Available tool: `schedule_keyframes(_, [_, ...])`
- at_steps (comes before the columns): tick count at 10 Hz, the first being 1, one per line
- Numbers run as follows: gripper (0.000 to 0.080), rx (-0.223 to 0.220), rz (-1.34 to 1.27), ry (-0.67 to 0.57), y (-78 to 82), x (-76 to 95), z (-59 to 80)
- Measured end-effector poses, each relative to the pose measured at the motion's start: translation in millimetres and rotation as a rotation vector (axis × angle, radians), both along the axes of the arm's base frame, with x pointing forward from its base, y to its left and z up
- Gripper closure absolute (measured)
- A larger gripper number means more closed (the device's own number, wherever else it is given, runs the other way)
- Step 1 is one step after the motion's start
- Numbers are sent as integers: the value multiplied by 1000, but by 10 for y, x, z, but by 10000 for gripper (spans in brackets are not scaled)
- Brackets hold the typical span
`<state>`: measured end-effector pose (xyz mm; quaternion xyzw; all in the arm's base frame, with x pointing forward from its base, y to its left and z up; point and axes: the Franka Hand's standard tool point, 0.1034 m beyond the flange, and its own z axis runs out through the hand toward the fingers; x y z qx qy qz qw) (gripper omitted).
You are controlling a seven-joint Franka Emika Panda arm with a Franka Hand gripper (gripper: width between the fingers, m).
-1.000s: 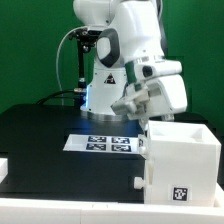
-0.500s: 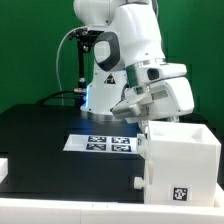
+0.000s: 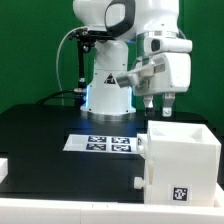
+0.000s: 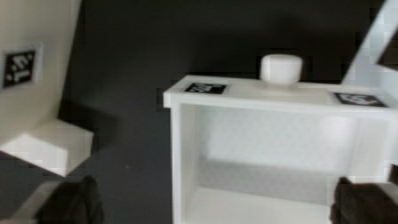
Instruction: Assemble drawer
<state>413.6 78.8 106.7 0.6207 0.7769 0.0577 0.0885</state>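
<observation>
In the exterior view, the drawer is the large white open-topped box at the right. It sits on the black table.

The gripper hangs in the air above the rear corner of the white cube-shaped drawer, on the side nearer the marker board. Its dark fingers point down, spread apart, holding and touching nothing. The drawer stands at the exterior view's right with its open side up. It has a square marker tag low on its front, too small for us to read. The marker board lies flat just beside it.

In the wrist view we look into the drawer, which has two rim tags on its far edge. A short white cylinder is just beyond it. The gripper shows as two blurred dark fingertips set wide apart with nothing between them. Beside the drawer are a white tagged surface and a white angular corner; we cannot identify either.
</observation>
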Motion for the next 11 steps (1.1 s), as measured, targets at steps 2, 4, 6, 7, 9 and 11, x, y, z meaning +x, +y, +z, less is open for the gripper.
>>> schedule_keyframes(2, [151, -113, 17, -16, -20, -41, 257])
schedule_keyframes(4, [151, -114, 21, -22, -28, -51, 288])
schedule_keyframes(6, [151, -122, -11, -11, -49, -77, 271])
schedule_keyframes(7, [151, -155, -71, 2, -79, -136, 283])
schedule_keyframes(9, [151, -279, -214, 16, -104, -308, 330])
schedule_keyframes(11, [151, -334, -225, 34, 23, -419, 275])
